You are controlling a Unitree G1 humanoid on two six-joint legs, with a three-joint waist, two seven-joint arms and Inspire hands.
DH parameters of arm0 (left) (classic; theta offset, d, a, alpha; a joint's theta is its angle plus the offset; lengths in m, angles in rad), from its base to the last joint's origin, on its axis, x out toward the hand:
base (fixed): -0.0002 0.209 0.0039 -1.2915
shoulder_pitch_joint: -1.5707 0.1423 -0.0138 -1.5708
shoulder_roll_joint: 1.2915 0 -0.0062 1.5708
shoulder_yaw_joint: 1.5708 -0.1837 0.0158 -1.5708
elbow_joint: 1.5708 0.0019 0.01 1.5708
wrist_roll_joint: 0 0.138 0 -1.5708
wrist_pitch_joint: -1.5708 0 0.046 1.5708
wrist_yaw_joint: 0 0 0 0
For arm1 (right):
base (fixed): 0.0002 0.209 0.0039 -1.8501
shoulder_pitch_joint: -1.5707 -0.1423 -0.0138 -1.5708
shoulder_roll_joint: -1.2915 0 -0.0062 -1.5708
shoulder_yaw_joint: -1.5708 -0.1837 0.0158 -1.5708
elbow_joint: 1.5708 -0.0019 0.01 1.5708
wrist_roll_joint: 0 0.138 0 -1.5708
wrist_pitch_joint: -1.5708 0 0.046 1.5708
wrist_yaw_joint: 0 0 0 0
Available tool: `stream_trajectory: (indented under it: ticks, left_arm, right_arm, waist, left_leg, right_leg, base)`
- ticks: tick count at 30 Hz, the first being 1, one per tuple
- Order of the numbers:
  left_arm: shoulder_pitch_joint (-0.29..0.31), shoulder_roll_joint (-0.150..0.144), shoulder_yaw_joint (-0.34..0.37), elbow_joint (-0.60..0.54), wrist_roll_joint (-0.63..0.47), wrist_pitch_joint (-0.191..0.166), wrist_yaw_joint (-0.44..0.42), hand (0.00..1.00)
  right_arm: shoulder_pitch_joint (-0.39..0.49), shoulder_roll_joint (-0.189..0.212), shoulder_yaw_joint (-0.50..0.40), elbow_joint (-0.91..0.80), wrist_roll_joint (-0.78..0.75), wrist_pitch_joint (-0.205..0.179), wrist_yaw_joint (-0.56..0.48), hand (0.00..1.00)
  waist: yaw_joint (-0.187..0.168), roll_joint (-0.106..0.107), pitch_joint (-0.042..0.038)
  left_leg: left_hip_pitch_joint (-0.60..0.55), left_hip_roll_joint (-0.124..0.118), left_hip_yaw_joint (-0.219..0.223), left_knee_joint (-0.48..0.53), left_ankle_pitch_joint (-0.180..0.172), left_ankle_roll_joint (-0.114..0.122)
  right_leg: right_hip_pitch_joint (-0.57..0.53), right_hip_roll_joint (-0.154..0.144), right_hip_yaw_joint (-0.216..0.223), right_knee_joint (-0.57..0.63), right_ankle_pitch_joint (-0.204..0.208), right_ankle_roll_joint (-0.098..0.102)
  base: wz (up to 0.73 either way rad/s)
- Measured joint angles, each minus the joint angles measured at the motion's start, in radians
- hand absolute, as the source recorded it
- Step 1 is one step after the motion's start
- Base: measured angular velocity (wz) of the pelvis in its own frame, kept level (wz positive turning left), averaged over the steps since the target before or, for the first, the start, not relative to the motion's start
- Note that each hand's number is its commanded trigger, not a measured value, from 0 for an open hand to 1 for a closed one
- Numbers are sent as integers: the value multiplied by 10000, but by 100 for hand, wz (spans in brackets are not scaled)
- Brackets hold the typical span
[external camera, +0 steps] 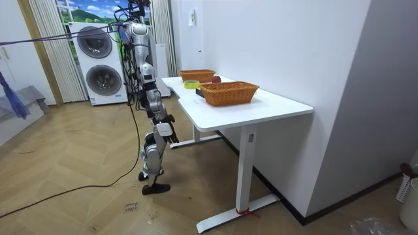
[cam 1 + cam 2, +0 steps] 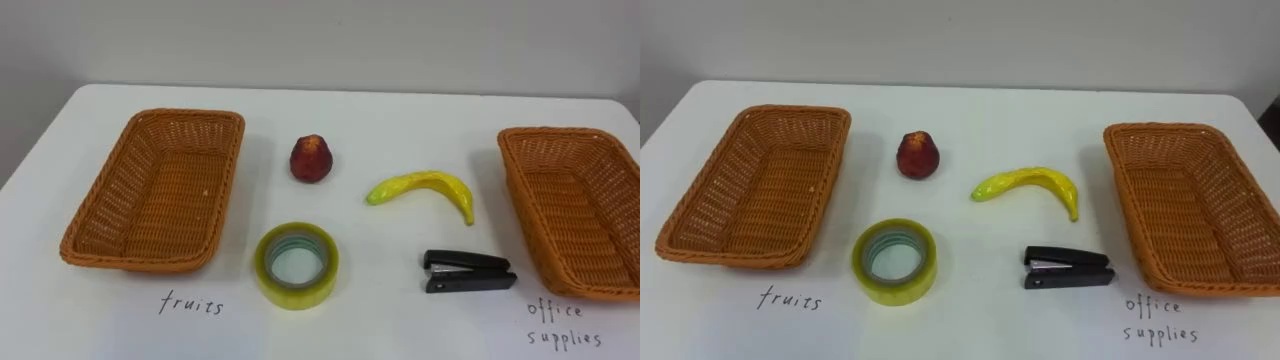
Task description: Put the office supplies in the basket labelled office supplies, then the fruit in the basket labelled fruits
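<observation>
Right hand (image 1: 167, 128) hangs slack and empty; sorting not begun. Next, I judge: banana (image 2: 425, 190) into the nine-o'clock fruit basket (image 2: 140, 262).

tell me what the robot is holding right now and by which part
Nothing is held: the red fruit, yellow banana, yellow-green tape roll and black stapler all lie on the white table.

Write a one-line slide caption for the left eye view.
Both empty, the fruits basket and office-supplies basket flank a red fruit, banana, tape roll and stapler on a white table.
</observation>
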Motion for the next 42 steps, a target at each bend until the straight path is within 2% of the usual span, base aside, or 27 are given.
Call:
stream_trajectory:
  ticks: [3, 9, 18, 24, 28, 31, 35, 37, 40, 42]
  left_arm:
    - [5, 22, -40, -10, -25, -1, 140, 0]
    - [-15, 60, -76, 2, -23, -23, 522, 0]
    - [9, 55, -234, 11, -331, 22, 399, 0]
    - [200, 54, -155, 86, -331, 198, 389, 0]
    - [506, 66, 221, 83, -335, 288, 381, 0]
    - [639, 87, 550, 75, -337, 339, 378, 0]
    - [656, 277, 1170, -56, -196, 379, 391, 0]
    - [658, 379, 1191, -211, -117, 380, 393, 0]
    - [662, 475, 1367, -302, -111, 421, 386, 0]
    - [707, 571, 1356, -308, -112, 474, 383, 0]
  right_arm:
    - [63, 8, 207, 0, 259, 4, -28, 0]
    - [57, 75, 259, 9, 295, 4, -104, 0]
    - [102, 83, 125, -43, 502, 16, -529, 0]
    - [498, 56, -839, 86, 1482, 185, -1333, 0]
    - [899, 54, -1801, 71, 2017, 432, -1746, 0]
    - [1112, 59, -2525, 52, 2721, 449, -2113, 0]
    - [1151, 25, -3942, -59, 3084, 461, -2783, 0]
    - [1126, -80, -4355, -241, 3082, 450, -3171, 0]
    - [1035, -268, -5328, -832, 3010, 454, -4028, 0]
    - [1007, -314, -5661, -1507, 2985, 435, -4688, 0]
  waist:
    - [-6, -68, -19]
    - [-6, -191, 5]
    - [-20, -45, -12]
    - [-84, 14, 6]
    - [-359, -5, 8]
    - [-621, -61, 1]
    - [-829, -258, 1]
    - [-850, -305, 4]
    - [-932, -297, 0]
    - [-1011, -304, -1]
  left_leg:
    - [-23, 1, -1, 0, 0, 0]
    - [-60, 6, 5, 5, 0, 0]
    - [-69, 39, 5, -108, -2, 2]
    - [100, 46, -1, -243, -13, 14]
    - [78, 45, 7, -239, -13, 14]
    - [80, 32, 20, -203, -11, 15]
    - [112, 29, 51, -135, -11, 17]
    - [149, 31, 100, -138, -11, 17]
    - [234, 32, 223, -185, -12, 19]
    - [256, 42, 273, -233, -12, 21]
  right_leg:
    - [-16, 1, -7, 1, 1, 1]
    - [-37, 5, -14, 26, 11, 3]
    - [-106, 30, -32, 171, 45, -2]
    - [12, 40, -25, 174, 73, -2]
    - [1, 40, -29, 165, 72, -2]
    - [2, 34, -14, 154, 68, 0]
    - [-25, 21, 8, 155, 61, 6]
    - [-24, 25, 32, 169, 61, 7]
    - [-3, 35, 178, 178, 63, 10]
    - [-24, 50, 222, 190, 63, 10]
  base:
    - [0]
    - [0]
    - [0]
    - [0]
    - [0]
    - [0]
    - [-1]
    - [-11]
    - [-12]
    - [-9]
